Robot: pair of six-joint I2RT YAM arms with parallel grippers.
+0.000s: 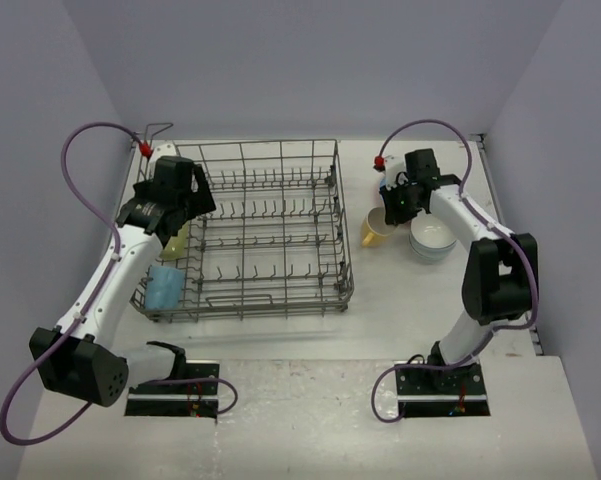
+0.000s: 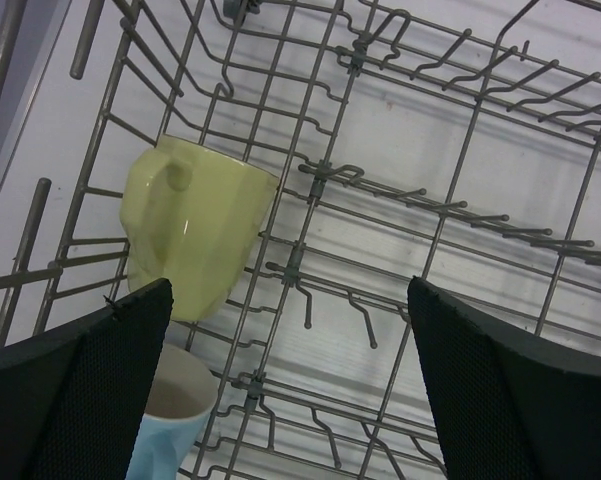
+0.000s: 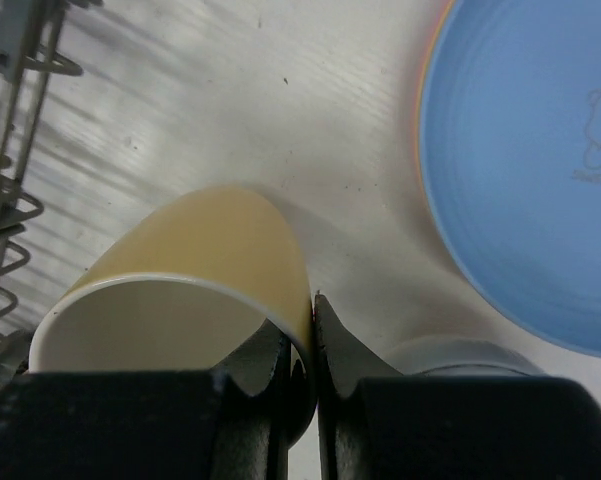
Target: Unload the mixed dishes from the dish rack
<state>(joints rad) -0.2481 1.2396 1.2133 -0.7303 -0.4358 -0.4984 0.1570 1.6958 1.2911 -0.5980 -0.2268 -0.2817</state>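
The grey wire dish rack (image 1: 270, 305) sits mid-table, its rows of upright tines mostly bare. At its left end are two mugs: a pale yellow-green mug (image 2: 195, 240) on its side with the handle up, and just nearer a light-blue mug (image 2: 170, 450) with a white inside. The left gripper (image 2: 290, 390) hangs over them, jaws spread wide with nothing between them. The right gripper (image 3: 315, 340), just off the rack's right wall, is pinched on the rim of a yellow mug (image 3: 200, 260), one finger inside and one outside. Only its wrist view shows that grip, along with a blue plate (image 3: 540, 170) that has an orange edge (image 3: 421, 140) showing beneath it. The overhead view shows the white bowls (image 1: 432, 240) stacked just right of the mug. Whether the mug rests on the table (image 1: 410, 300) I cannot tell. Bare tabletop lies nearer than the rack and bowls.
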